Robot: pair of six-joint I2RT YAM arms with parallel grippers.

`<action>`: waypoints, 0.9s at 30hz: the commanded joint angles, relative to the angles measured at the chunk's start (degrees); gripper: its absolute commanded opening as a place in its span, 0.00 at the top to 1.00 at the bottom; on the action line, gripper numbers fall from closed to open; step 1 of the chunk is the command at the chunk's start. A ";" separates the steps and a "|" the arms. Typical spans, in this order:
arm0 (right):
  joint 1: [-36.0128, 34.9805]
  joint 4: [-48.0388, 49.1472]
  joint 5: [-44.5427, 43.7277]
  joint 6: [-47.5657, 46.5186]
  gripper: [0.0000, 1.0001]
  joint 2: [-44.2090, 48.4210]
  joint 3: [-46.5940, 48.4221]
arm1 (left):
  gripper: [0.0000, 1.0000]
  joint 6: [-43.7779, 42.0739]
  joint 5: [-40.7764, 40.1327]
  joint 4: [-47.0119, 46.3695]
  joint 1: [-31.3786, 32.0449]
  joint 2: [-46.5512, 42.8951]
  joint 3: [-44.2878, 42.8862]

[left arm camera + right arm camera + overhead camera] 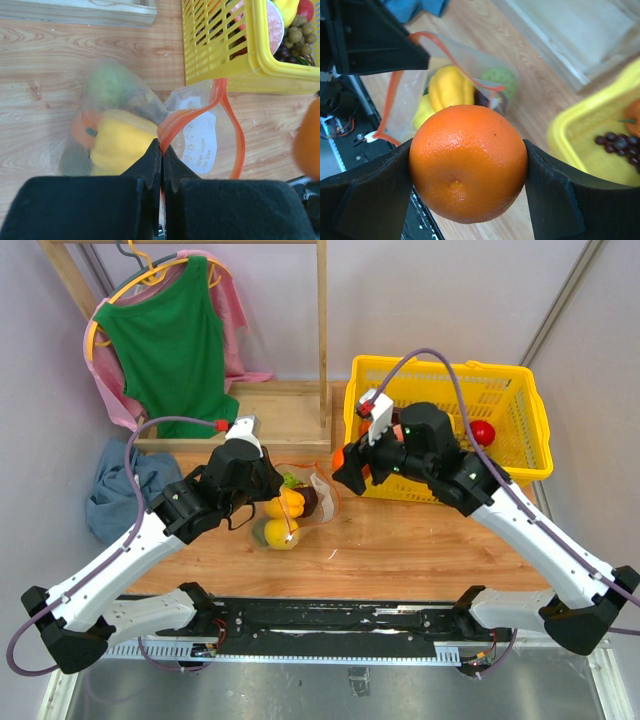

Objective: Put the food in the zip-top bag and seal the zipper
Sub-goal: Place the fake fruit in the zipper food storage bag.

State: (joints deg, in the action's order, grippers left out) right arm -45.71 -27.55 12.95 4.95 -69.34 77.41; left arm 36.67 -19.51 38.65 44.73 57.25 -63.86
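The clear zip-top bag (pixel 300 502) lies on the wooden table with its mouth open toward the basket; it also shows in the left wrist view (pixel 200 140) and the right wrist view (pixel 410 100). It holds yellow (pixel 120 142), green (pixel 112 82) and dark food. My left gripper (pixel 162 146) is shut on the orange-red zipper (pixel 177 120) at the bag's mouth edge. My right gripper (pixel 468 165) is shut on an orange (pixel 468 162), held in the air just right of the bag's mouth (pixel 352 462).
A yellow lattice basket (pixel 520 415) with more toy food stands at the back right. A wooden clothes rack with a green top (pixel 175 340) stands at the back left, a blue cloth (pixel 115 485) beside it. The table's front edge has a black rail.
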 commanded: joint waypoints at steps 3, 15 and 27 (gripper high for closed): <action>-5.41 10.24 1.72 1.08 0.42 -3.43 -4.27 | 1.00 0.78 -0.55 -2.96 -0.35 -1.60 0.48; -6.41 10.73 3.68 1.61 0.13 -10.09 -4.33 | 1.00 0.95 -0.01 -3.34 -0.35 -1.80 0.93; -6.32 5.05 -4.65 -0.11 0.09 -7.53 -2.58 | 1.00 0.86 -0.34 -2.55 -0.34 -2.64 0.88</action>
State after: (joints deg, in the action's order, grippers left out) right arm -51.40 -19.46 14.83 5.91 -79.44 73.12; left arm 37.34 -19.40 37.87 44.73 56.45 -62.92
